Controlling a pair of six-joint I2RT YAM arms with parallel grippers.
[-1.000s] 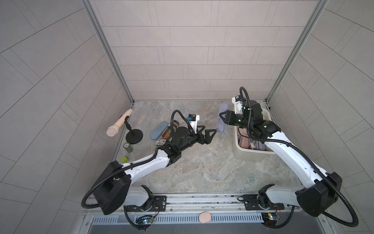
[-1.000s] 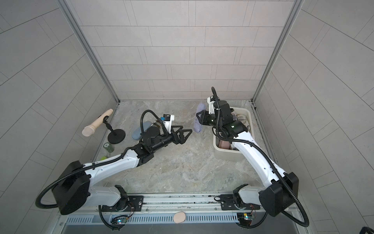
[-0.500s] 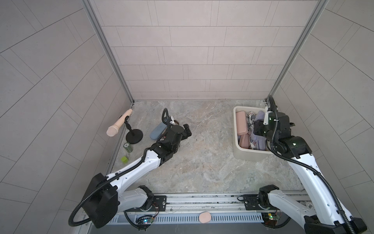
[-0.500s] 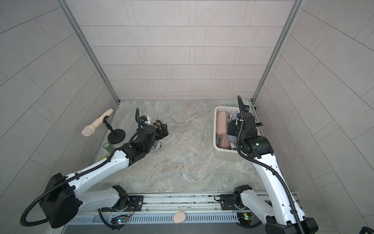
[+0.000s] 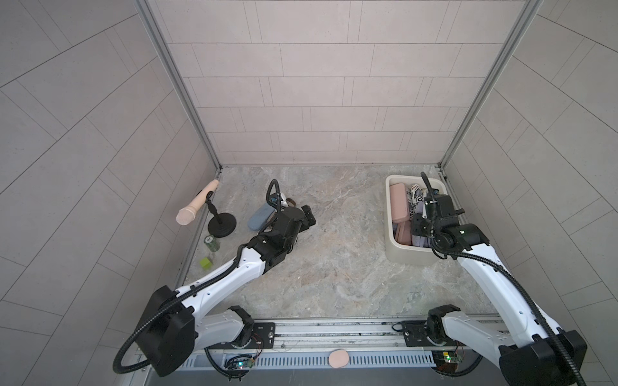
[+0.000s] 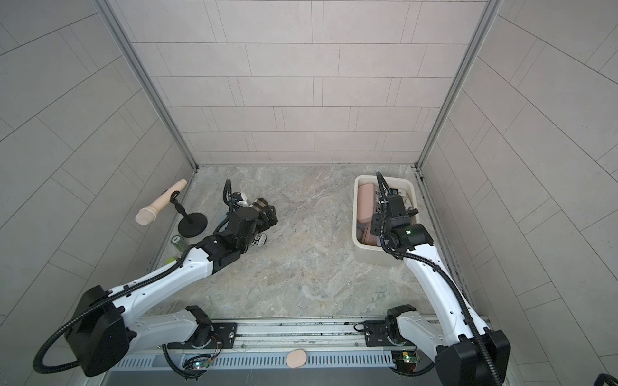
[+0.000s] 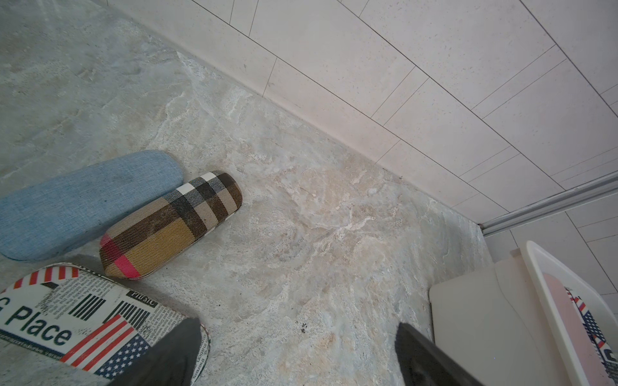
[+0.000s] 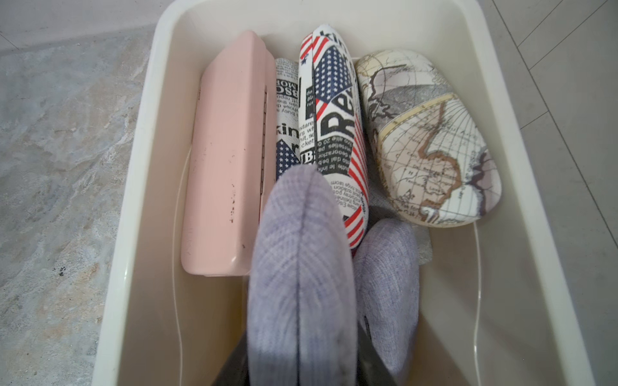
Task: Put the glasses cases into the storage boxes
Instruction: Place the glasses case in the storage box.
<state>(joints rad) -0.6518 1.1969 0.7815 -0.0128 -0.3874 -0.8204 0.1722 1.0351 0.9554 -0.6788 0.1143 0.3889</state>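
Right wrist view: a lilac fabric case [image 8: 301, 267] is pinched by the right gripper [image 8: 301, 364] over the inside of the cream storage tub [image 8: 143, 234], where a pink case [image 8: 227, 160], a flag-print case [image 8: 334, 117] and a map-print case [image 8: 428, 140] are packed. The left gripper [image 7: 296, 357] is held spread above the marble table [image 7: 301, 217], near a newspaper-print case [image 7: 77, 317], a plaid case [image 7: 170, 224] and a blue case [image 7: 77, 200].

Illumination is bright, even and diffuse, from overhead. Shadows on the marble floor [image 5: 334, 267] beneath the left arm [image 5: 230, 277] are faint and soft-edged. Both top views keep the wall tile lines straight out to the frame edges. In the 2 wrist views, near-lens items blur: the lavender case [image 8: 301, 284] and the fingers [image 7: 167, 357] of the left gripper [image 7: 296, 326].
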